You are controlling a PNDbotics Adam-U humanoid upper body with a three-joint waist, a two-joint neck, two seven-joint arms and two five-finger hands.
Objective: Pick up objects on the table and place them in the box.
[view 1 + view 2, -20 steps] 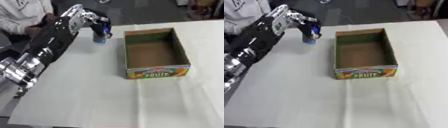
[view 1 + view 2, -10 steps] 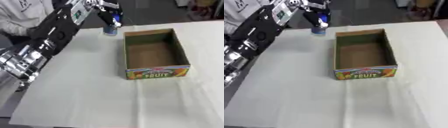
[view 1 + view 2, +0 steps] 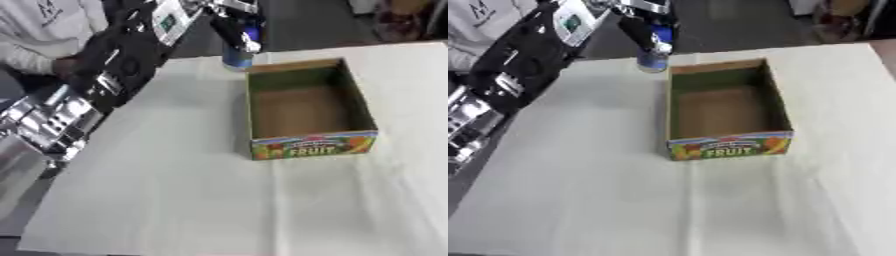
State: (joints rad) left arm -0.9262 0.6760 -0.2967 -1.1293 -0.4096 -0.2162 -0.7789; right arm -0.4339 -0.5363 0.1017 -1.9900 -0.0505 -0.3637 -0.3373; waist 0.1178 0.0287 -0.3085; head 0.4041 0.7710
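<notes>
My left hand (image 3: pixel 229 24) is at the top of the view, its dark fingers curled round a small blue object (image 3: pixel 240 51) with a pale lower part. The object hangs in the air just past the far left corner of the cardboard box (image 3: pixel 308 145). The box is open at the top, brown inside, with nothing in it that I can see, and its front wall carries a coloured FRUIT label (image 3: pixel 728 148). My left arm reaches up across the left side of the table. The right hand appears in neither view.
A white cloth (image 3: pixel 175 200) covers the table, with bare room in front of and to the right of the box. A person in a white top (image 3: pixel 44 30) sits at the far left edge. The table's left edge (image 3: pixel 44 185) runs along my arm.
My left hand has lifted the blue object off the table and carried it right and away, from left of the box to its far left corner.
</notes>
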